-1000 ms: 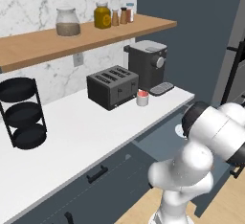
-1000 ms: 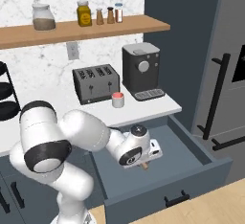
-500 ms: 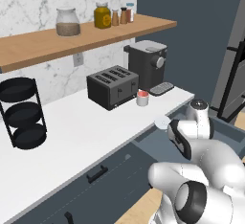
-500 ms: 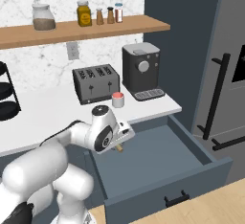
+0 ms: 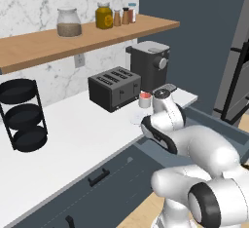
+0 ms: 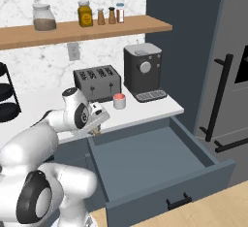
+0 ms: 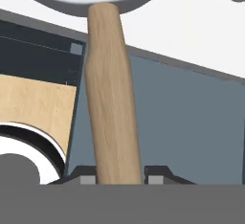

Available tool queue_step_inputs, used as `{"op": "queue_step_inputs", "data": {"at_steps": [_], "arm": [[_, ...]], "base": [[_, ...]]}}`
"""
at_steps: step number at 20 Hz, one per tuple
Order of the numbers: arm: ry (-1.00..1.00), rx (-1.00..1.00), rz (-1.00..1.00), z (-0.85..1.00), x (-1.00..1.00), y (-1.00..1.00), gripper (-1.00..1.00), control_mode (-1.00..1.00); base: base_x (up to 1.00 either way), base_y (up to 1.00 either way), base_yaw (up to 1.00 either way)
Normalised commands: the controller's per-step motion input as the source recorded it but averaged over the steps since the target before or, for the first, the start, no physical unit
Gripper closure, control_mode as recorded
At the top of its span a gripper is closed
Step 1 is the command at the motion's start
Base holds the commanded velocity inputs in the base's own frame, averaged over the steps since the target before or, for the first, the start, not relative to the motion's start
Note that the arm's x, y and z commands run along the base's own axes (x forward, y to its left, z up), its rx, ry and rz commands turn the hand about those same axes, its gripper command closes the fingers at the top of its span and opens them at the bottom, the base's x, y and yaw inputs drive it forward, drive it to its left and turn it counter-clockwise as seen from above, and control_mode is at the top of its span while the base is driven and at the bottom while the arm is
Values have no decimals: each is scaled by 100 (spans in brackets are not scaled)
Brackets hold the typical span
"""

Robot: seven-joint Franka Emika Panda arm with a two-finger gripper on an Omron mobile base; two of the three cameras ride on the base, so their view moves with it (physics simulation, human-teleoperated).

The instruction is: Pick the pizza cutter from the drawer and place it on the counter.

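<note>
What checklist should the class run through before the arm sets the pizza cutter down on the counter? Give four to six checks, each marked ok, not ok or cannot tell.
1. Gripper shut on the pizza cutter: ok, the wooden handle sits between both fingertips.
2. Cutter lifted out of the drawer: ok, it is held at the counter's edge above the drawer's left end.
3. Disc blade over the counter: ok, the hand view shows the blade end against white countertop.
4. Landing spot free of the small white cup with red top: cannot tell, the cup stands close by.
5. Drawer open: ok.
6. Toaster and coffee machine stand back from the edge: ok.
</note>
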Motion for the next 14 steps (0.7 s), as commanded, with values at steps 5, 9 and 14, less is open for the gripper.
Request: {"op": "queue_step_inputs", "data": {"at_steps": [5, 9, 14], "arm": [[3, -3, 2, -4, 29, 53, 100, -100], [0, 0, 6, -37, 2, 16, 100, -100], [0, 0, 2, -12, 51, 34, 100, -100]], "base": [[0, 0, 0], [0, 0, 0], [0, 0, 0]]}}
